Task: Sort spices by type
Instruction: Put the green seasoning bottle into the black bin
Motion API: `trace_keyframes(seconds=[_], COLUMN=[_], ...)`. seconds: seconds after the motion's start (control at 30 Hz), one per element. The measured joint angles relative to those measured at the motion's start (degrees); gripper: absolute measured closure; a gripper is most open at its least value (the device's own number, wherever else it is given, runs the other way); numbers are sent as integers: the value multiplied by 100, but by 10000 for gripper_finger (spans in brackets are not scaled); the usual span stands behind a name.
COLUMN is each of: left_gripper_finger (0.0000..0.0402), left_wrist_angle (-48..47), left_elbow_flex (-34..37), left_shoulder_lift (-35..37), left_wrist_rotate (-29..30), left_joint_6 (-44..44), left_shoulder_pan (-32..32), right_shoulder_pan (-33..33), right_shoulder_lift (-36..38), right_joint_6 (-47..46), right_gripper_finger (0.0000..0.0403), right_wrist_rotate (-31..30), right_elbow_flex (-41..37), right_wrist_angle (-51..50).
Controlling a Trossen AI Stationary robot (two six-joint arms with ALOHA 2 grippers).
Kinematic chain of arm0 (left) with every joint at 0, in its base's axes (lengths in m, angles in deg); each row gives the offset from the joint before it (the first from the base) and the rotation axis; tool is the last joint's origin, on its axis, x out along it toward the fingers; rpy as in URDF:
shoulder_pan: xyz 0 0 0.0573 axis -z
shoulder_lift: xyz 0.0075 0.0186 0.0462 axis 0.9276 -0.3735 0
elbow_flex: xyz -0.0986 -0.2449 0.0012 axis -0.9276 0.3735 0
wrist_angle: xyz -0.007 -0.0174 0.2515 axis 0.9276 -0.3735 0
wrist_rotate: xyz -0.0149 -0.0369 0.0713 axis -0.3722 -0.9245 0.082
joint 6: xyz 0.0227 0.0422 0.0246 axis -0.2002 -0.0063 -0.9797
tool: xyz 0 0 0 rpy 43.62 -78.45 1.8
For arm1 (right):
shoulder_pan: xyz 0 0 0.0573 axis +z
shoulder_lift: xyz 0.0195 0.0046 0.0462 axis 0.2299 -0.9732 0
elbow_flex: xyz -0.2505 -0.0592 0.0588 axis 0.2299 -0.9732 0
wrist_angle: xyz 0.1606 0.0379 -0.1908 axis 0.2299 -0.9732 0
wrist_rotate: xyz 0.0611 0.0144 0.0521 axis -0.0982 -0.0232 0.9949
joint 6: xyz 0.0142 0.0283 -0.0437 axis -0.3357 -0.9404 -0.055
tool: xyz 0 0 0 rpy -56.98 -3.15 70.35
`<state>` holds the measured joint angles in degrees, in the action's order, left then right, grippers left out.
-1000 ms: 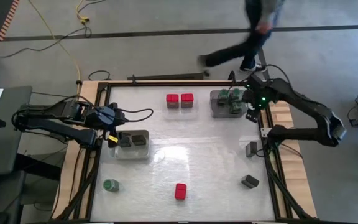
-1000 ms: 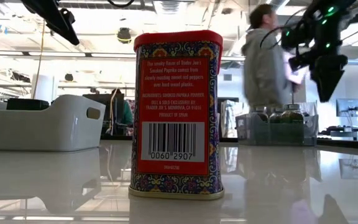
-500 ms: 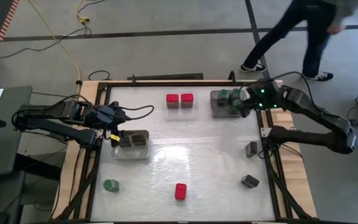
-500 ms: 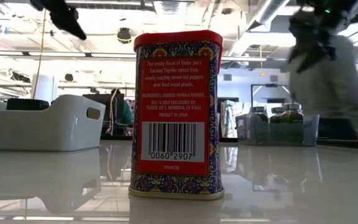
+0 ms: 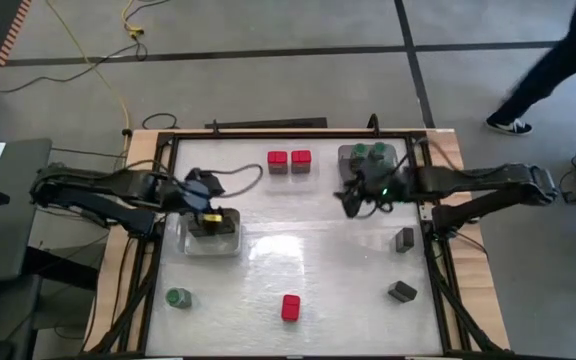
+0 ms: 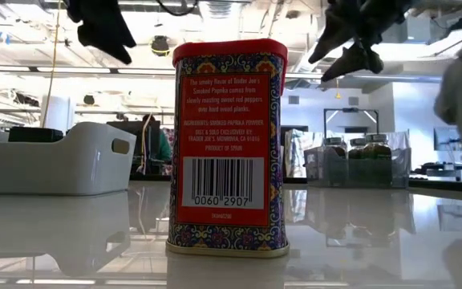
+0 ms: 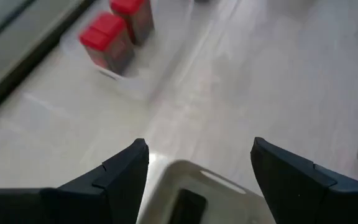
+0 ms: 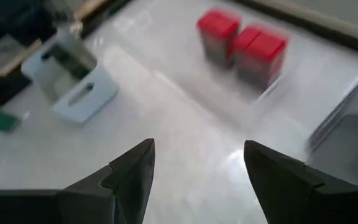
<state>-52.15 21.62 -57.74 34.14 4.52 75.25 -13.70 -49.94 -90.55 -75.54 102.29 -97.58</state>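
Note:
Both grippers hang open above the table with nothing between their fingers. My left gripper (image 5: 206, 193) (image 7: 199, 155) is over the far edge of a white tray (image 5: 211, 243) that holds dark grey tins (image 7: 188, 202). My right gripper (image 5: 350, 200) (image 8: 197, 155) hovers just near of a grey tray (image 5: 353, 172) holding green-lidded jars (image 5: 368, 153). Two red tins (image 5: 289, 160) stand side by side at the far middle. Another red tin (image 5: 290, 307) stands near the front edge. A green-lidded jar (image 5: 178, 298) stands at the front left. Two dark tins (image 5: 405, 239) (image 5: 402, 291) stand at the right.
In the low view the front red tin (image 6: 229, 144) fills the middle, with the white tray (image 6: 50, 156) to its left and the jar tray (image 6: 358, 164) to its right. A person (image 5: 553, 75) walks past beyond the table's far right corner. Bare table lies in the middle.
My right gripper has swung away from the jar tray toward the table's middle and near edge, turning as it went, and stays open. My left gripper has moved toward the right, over the white tray's far edge, rolling a little. The person has walked to the right.

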Motion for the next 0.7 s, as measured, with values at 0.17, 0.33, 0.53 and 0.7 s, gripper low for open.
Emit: trace_keyframes(seconds=[0.17,0.33,0.53,0.7], left_gripper_finger=[132,132,143,155], left_wrist_angle=[-35,-621,-1866,-2357], left_elbow_flex=[-286,-705,-1004,-1129], left_shoulder_lift=[-490,-692,-687,-678], left_wrist_rotate=[-91,-429,-517,-517], left_joint_6=[884,2028,3421,4612], left_shoulder_pan=[414,901,1652,2469], right_shoulder_pan=[751,1412,2266,2773], right_shoulder_lift=[-371,-431,-516,-871], right_joint_6=[-947,-1979,-3534,-4614], right_gripper_finger=[129,129,129,129], right_wrist_rotate=[-90,-111,-473,-564], right_elbow_flex=[0,0,0,66], right_wrist_angle=[-326,-1043,-1699,-1715])
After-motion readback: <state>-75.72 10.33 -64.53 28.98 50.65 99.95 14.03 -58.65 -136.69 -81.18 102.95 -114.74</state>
